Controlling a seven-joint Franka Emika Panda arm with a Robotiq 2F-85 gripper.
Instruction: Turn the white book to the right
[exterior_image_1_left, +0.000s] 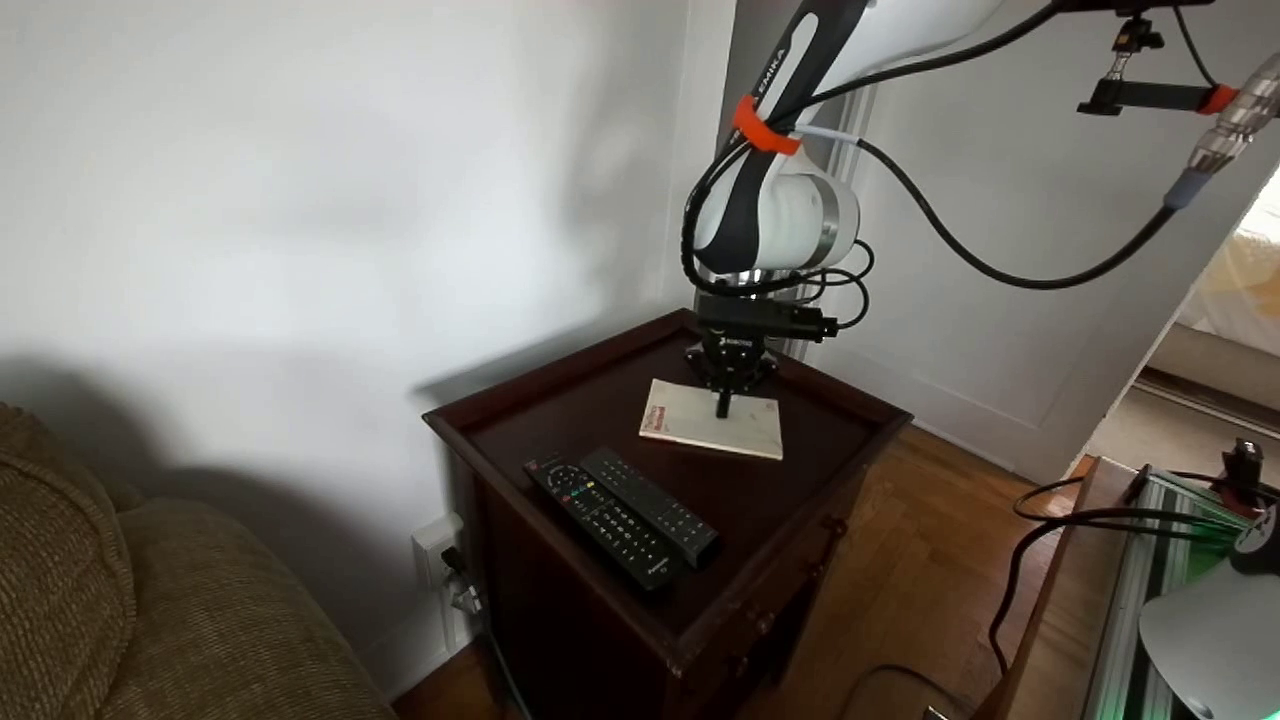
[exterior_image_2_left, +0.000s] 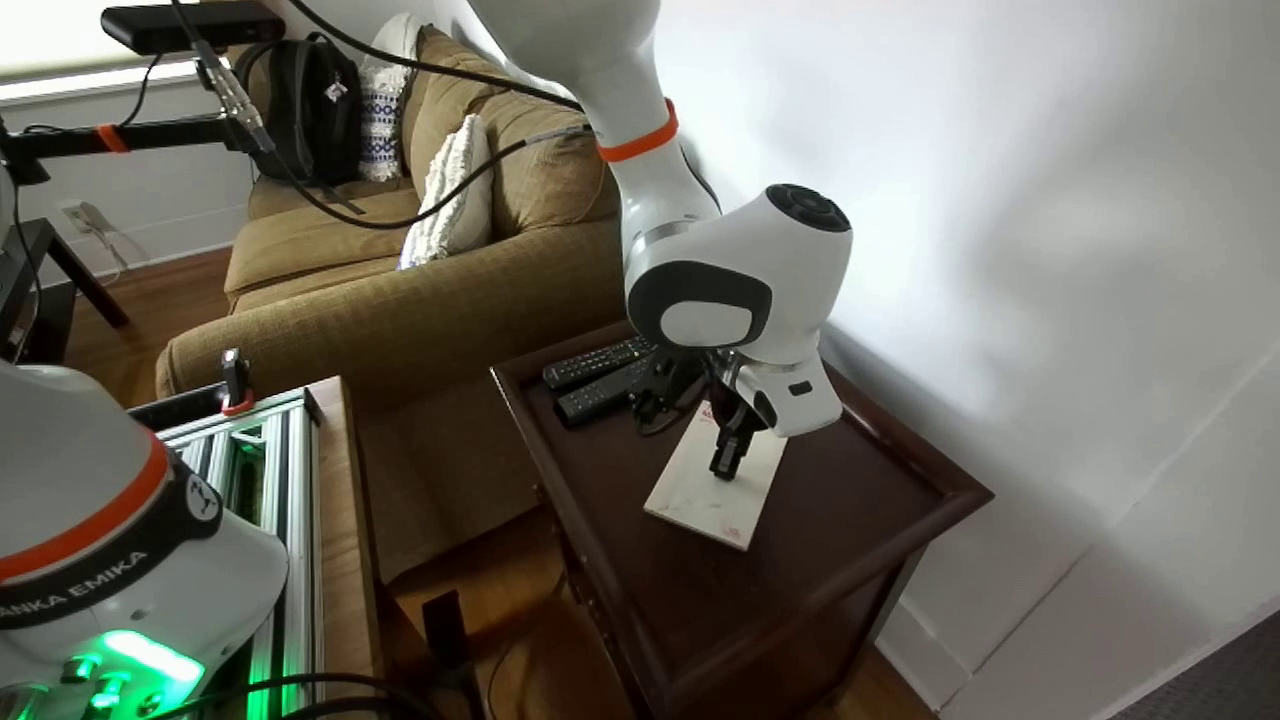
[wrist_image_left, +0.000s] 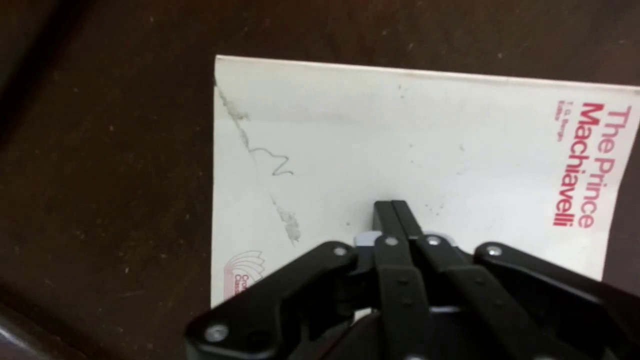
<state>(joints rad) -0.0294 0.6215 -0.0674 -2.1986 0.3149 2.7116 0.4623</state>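
Observation:
The white book lies flat and closed on a dark wooden nightstand in both exterior views (exterior_image_1_left: 690, 420) (exterior_image_2_left: 742, 508). In the wrist view the white book (wrist_image_left: 400, 160) shows red print, "The Prince Machiavelli", at its right end, with the lower part hidden behind the gripper. My gripper points down over the middle of the book in both exterior views (exterior_image_1_left: 723, 410) (exterior_image_2_left: 723, 472). In the wrist view the gripper (wrist_image_left: 392, 204) has its two fingertips together with nothing between them. The tips are on or just above the cover; I cannot tell if they touch.
Two black remote controls (exterior_image_1_left: 600, 520) (exterior_image_1_left: 650, 505) lie side by side near one edge of the nightstand. The nightstand has a raised rim (exterior_image_1_left: 560, 390) and stands close to a white wall (exterior_image_1_left: 330, 200). A brown sofa (exterior_image_2_left: 400, 310) stands beside it.

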